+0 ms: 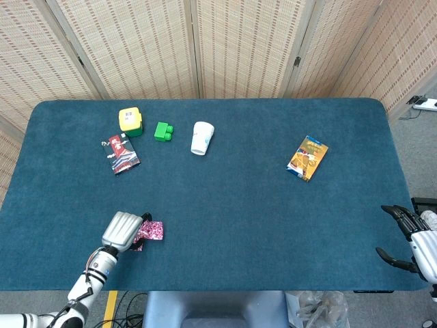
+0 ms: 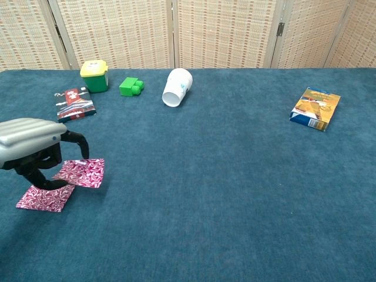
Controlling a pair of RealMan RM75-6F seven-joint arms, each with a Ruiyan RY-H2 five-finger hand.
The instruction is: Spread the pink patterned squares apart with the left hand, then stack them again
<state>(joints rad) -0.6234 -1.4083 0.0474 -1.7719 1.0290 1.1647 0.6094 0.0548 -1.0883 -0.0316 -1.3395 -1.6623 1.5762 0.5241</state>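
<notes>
Left robot hand (image 2: 35, 150) at near-left of bench (image 2: 235, 194), palm down, fingers curled over two pink patterned squares (image 2: 64, 182). Squares partly fanned: near one lying flat toward the front edge, far one held up off the cloth just beyond and to its right, corners overlapping or touching under the fingertips. The far square is pinched, not only pressed.

Judged step: stacking, nearly through. To spread well: press light on one square only, slide it sideways along the pile, lift clear before the cloth drags its partner. For restacking, approach from the outer edge, since thin pieces on carpet-like nap look hard to get under.

Mid-left at back: red printed packet (image 2: 75, 104), yellow-lidded green tub (image 2: 94, 75), green block (image 2: 131, 86), all well apart from the work. Centre: white paper cup (image 2: 177, 87) on its side. Right: orange-and-blue packet (image 2: 316, 108). Far right, head view only: right robot hand (image 1: 413, 239) off the bench edge, fingers apart, nothing held.

Surface: dark teal napped cloth, even. Room: woven reed screens (image 2: 223, 29) behind, grey floor (image 1: 416, 130) at right.
</notes>
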